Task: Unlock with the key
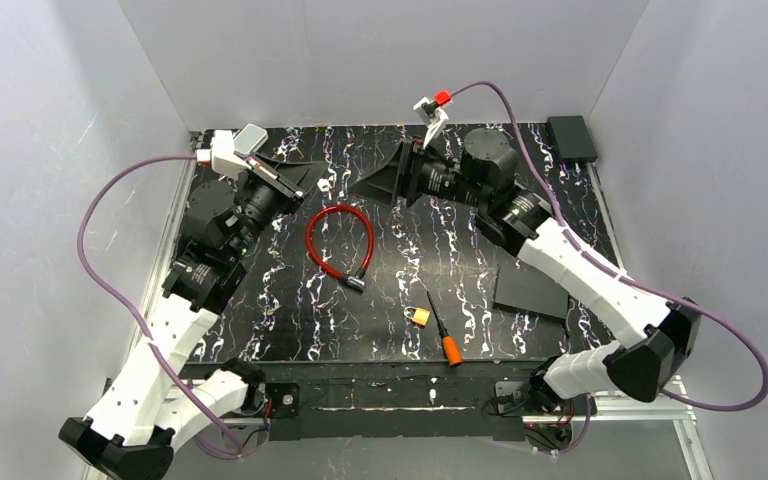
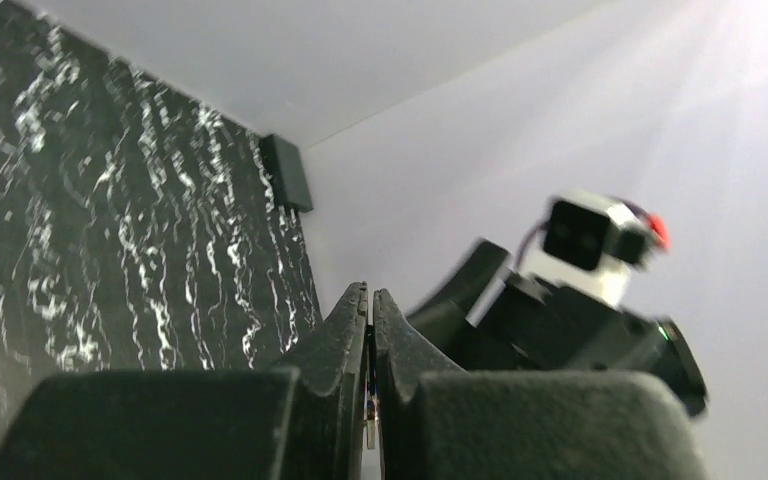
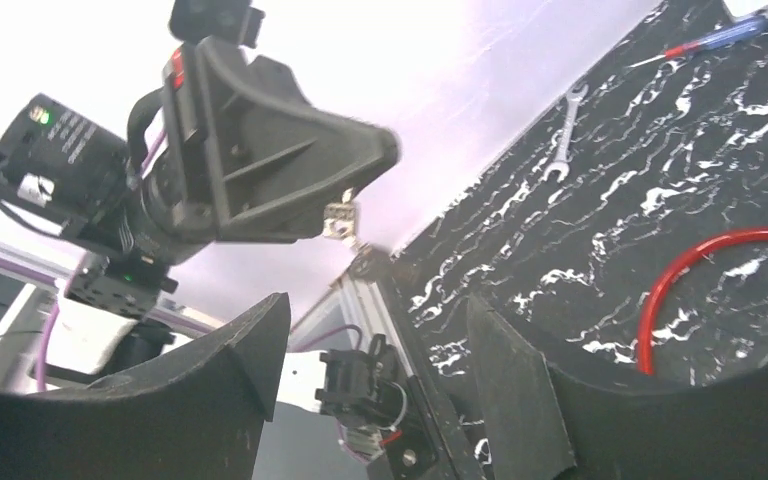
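the left gripper [image 2: 370,295] is pinching the key [image 3: 341,218] at its very tips, raised well apart from the brass padlock [image 1: 419,316]; the right gripper [image 3: 378,310] is standing wide, empty; with so small a hold, the key is risking to twist or drop.

You have the key [image 3: 341,219], small and silvery, pinched in the left gripper [image 2: 371,298], poking out below its closed tips in mid-air.

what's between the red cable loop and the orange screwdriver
The small brass padlock lies between the red cable loop and the orange-handled screwdriver, closer to the screwdriver; the top view shows it.
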